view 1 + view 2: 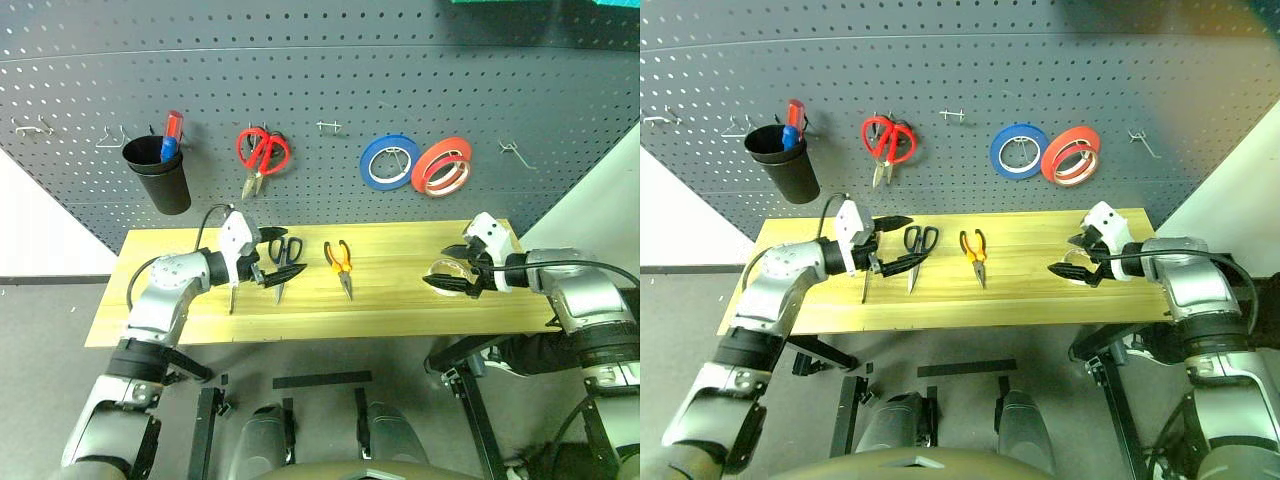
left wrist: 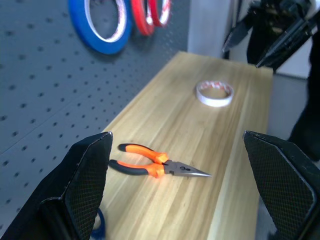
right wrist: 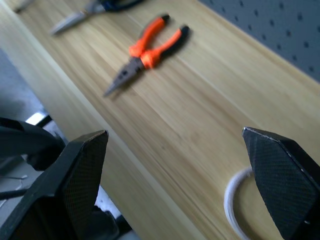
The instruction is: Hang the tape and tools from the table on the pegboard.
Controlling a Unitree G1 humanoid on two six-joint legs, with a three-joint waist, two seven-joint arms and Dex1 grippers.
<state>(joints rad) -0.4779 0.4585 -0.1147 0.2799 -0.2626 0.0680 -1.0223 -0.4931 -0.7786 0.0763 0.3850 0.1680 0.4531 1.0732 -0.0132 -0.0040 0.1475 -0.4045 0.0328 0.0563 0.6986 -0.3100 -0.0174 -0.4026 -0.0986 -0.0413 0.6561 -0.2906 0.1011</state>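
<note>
From the head views, the left pincer (image 1: 272,254) hangs wide and empty over the dark-handled scissors (image 1: 283,259) on the light wooden plank surface (image 1: 390,300); the right pincer (image 1: 448,268), equally wide, hovers at the whitish tape roll (image 1: 447,270). The left wrist view shows orange-handled pliers (image 2: 156,165) lying mid-surface below the dark grey pegboard (image 2: 35,85).

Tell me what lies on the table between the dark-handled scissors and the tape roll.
Only the orange-handled pliers lie between the scissors and the whitish tape roll; otherwise bare table, as the left eye view shows.
</note>
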